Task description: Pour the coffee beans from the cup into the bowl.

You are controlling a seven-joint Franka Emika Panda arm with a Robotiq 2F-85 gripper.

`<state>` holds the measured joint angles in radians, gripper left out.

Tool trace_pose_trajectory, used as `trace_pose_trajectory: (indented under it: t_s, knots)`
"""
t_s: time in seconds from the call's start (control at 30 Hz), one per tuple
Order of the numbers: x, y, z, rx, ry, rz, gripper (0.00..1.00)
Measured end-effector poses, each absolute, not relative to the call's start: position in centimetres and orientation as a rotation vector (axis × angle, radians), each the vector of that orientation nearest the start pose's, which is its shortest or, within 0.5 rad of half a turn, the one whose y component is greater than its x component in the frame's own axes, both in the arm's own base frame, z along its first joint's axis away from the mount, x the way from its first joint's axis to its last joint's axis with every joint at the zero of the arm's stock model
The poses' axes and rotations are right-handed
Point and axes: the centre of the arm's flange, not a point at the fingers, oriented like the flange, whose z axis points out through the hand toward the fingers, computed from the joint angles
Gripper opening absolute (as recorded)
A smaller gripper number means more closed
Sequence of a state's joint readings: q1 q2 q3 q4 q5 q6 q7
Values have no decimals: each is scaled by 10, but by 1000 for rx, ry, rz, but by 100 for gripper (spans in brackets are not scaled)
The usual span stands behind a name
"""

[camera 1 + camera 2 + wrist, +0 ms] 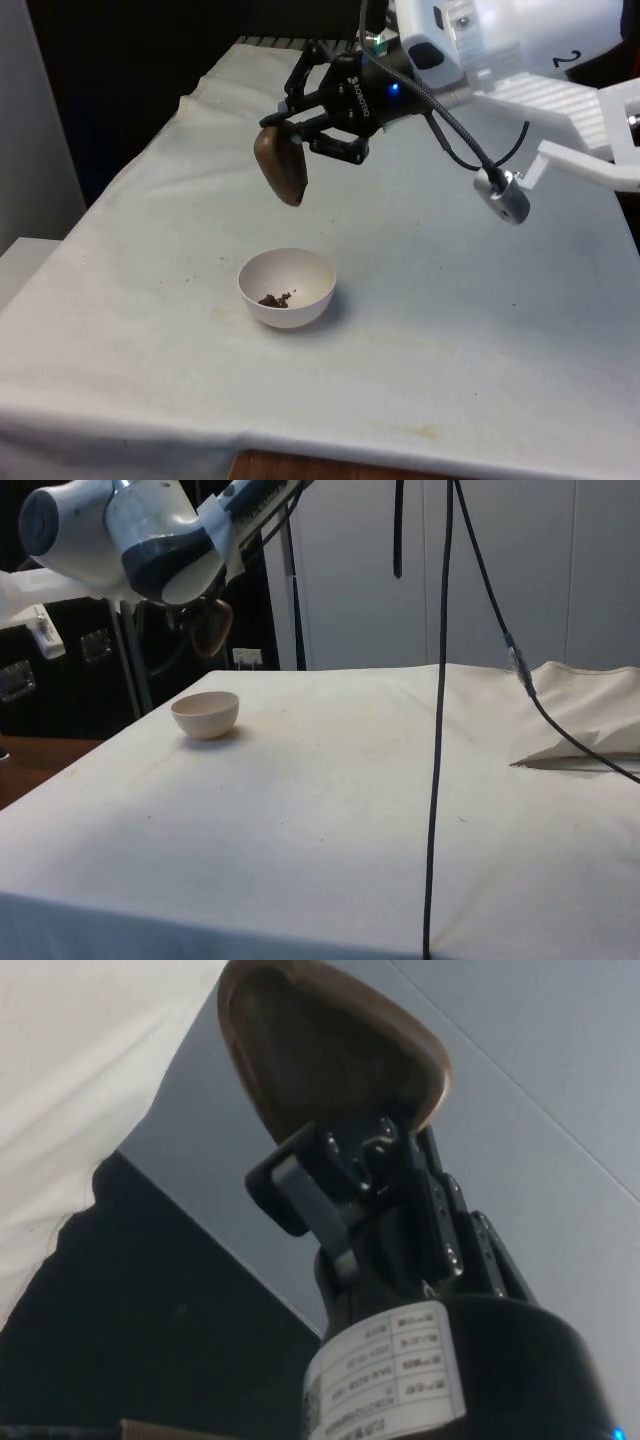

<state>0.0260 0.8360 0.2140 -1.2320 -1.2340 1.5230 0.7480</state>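
A brown cup [281, 165] hangs in the air above the table, tipped well over on its side, and my gripper [300, 135] is shut on its rim. Below it on the cloth stands a white bowl [288, 275] with a small heap of coffee beans [275, 299] inside. In the side view the brown cup [212, 627] is just above and behind the bowl [206, 714]. The wrist view looks into the cup [325, 1055], whose dark inside looks bare, with my gripper [345, 1155] clamped on its rim.
A black cable [440, 720] hangs down in the foreground of the side view. Folded white cloth [590, 730] lies bunched at that view's right. The table's near edge [300, 445] runs close below the bowl in the front view.
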Motion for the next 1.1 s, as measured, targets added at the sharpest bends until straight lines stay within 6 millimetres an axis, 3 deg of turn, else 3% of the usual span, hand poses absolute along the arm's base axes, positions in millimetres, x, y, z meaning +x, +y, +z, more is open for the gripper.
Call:
trace_pose_trajectory:
  t_s: [1.1]
  knots:
    - [689, 33, 306, 2119, -362, 54, 2]
